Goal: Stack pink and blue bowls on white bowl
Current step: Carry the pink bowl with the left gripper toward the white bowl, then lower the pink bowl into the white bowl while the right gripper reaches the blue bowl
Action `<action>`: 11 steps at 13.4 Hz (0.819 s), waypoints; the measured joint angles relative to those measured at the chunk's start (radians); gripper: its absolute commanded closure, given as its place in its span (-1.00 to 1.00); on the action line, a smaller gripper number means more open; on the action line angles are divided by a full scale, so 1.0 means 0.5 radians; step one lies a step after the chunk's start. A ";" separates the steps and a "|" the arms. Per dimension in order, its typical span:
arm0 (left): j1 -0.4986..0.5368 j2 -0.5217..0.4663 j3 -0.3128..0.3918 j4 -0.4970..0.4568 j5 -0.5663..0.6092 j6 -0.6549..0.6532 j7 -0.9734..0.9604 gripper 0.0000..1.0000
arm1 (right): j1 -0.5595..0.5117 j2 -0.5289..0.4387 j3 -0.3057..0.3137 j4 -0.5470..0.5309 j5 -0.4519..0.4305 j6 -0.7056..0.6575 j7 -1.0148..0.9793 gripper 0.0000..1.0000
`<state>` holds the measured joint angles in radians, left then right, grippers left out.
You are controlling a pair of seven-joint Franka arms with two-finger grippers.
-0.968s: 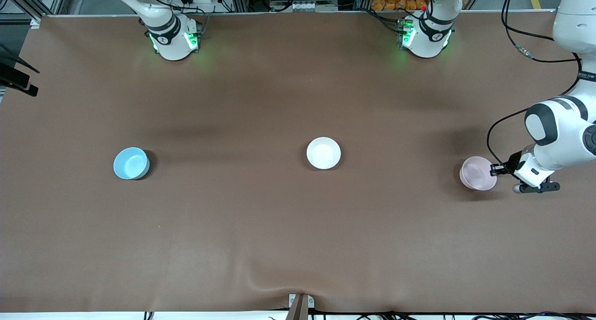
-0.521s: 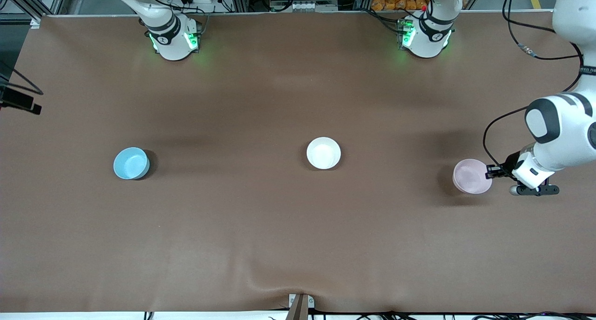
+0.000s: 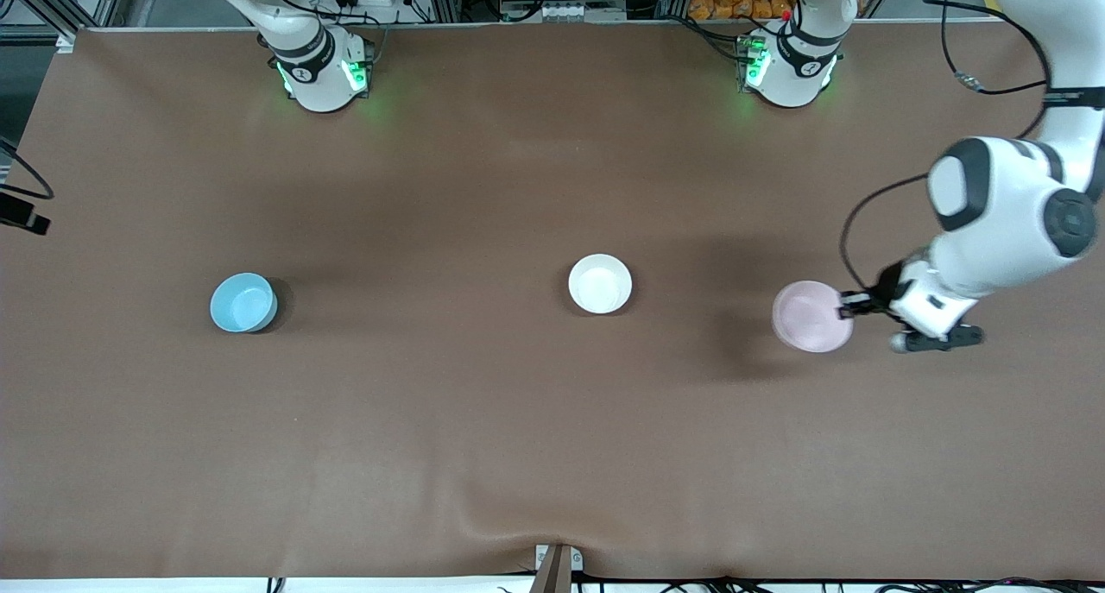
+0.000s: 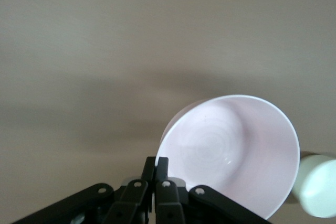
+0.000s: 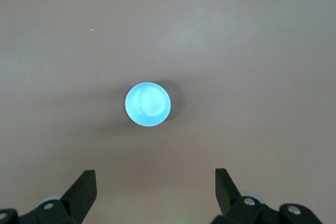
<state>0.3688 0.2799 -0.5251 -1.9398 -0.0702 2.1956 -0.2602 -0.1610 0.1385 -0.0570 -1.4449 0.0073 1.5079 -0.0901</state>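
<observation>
Covering the table (image 3: 518, 420), a brown cloth; left gripper (image 3: 848, 310) jaws pinch pink bowl (image 3: 810, 317), right gripper (image 5: 155, 192) jaws spread.

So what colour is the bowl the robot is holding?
Pale pink. The pink bowl, pinched in the left gripper, shows best in the left wrist view.

The pink bowl (image 4: 231, 153) has its lower rim partly hidden by the gripper in the left wrist view.
</observation>
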 measured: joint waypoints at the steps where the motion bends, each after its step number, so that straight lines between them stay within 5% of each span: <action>1: -0.008 0.000 -0.077 -0.001 0.000 0.000 -0.113 1.00 | 0.038 0.006 0.007 0.000 0.000 0.004 0.000 -1.00; 4: -0.053 0.000 -0.219 0.000 0.000 0.003 -0.372 1.00 | 0.114 0.015 0.011 -0.006 -0.002 0.004 0.008 -1.00; 11: -0.485 0.041 -0.236 -0.001 0.185 0.085 -1.061 1.00 | 0.109 0.056 0.003 -0.025 0.003 -0.002 0.008 -1.00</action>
<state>0.1261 0.3004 -0.6432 -1.9401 0.0225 2.2382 -0.7906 -0.1063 0.1665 -0.0557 -1.4574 0.0088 1.5067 -0.0861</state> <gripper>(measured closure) 0.974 0.000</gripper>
